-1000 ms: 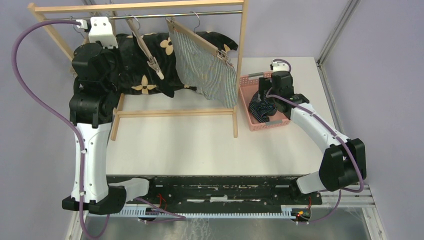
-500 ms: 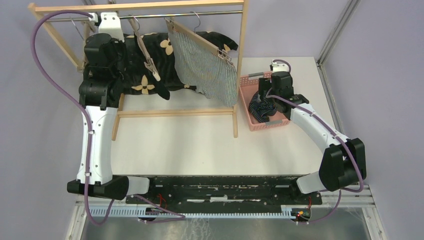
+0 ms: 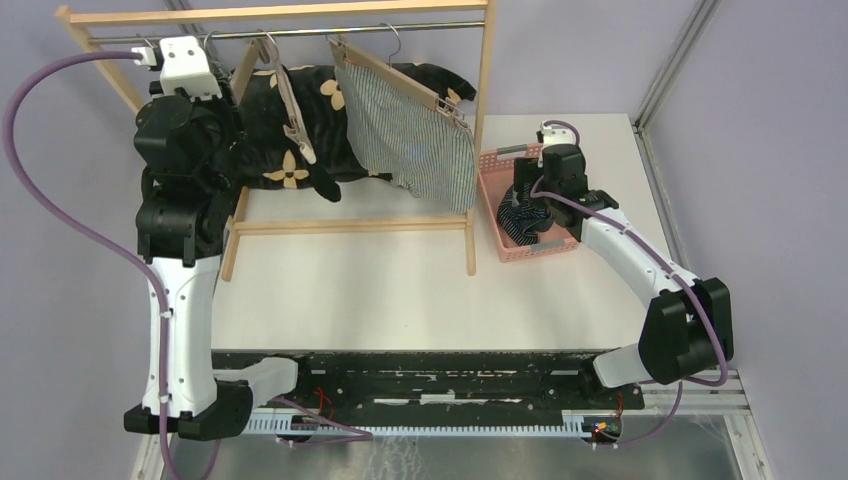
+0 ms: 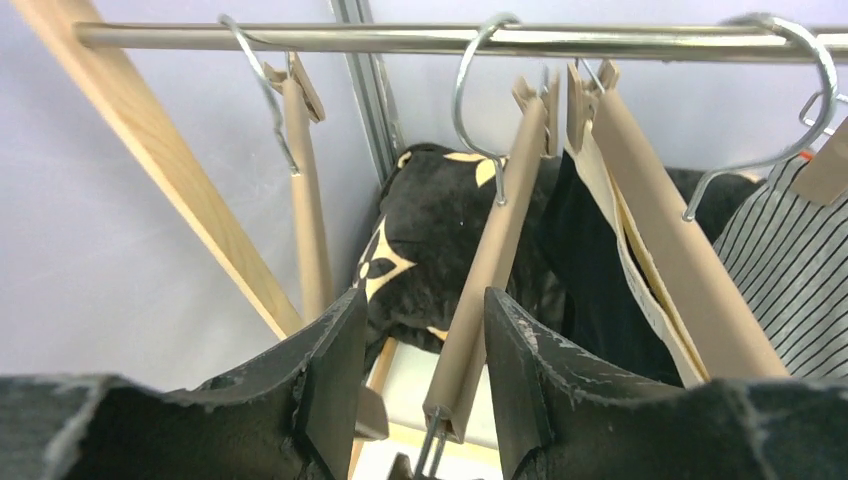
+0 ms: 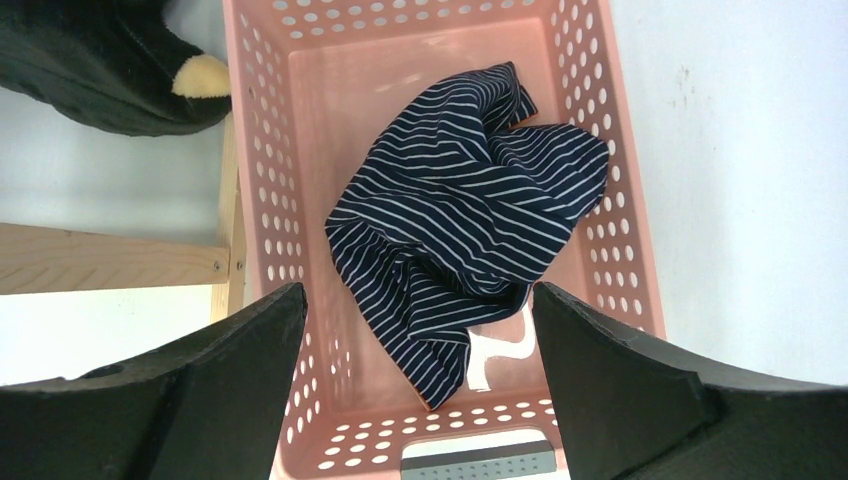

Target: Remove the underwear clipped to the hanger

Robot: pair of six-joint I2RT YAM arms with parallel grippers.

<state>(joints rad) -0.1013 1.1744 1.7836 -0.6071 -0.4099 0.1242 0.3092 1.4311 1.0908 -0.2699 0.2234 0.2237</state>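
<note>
Progress, one of three removed: the navy striped underwear [image 5: 470, 250] lies in the pink basket [image 5: 270, 150] beneath the right claw [image 5: 418, 300], which is wide open and empty. The grey-white striped piece [image 3: 410, 130] and the black piece [image 4: 590, 280] hang on their hangers. The left claw [image 4: 420, 300] stands open astride a bare hanger [image 4: 490, 260].

three underwear pieces: one navy striped piece [image 5: 470, 240], one black piece [image 4: 600, 290], one grey-white striped piece [image 3: 410, 140]. four wooden hangers [image 4: 305, 200] on one metal rail [image 4: 400, 38]. one pink basket [image 5: 260, 200]. one flowered black cushion [image 3: 265, 150]. two tools: left tool [image 4: 420, 300], right tool [image 5: 418, 290].
</note>
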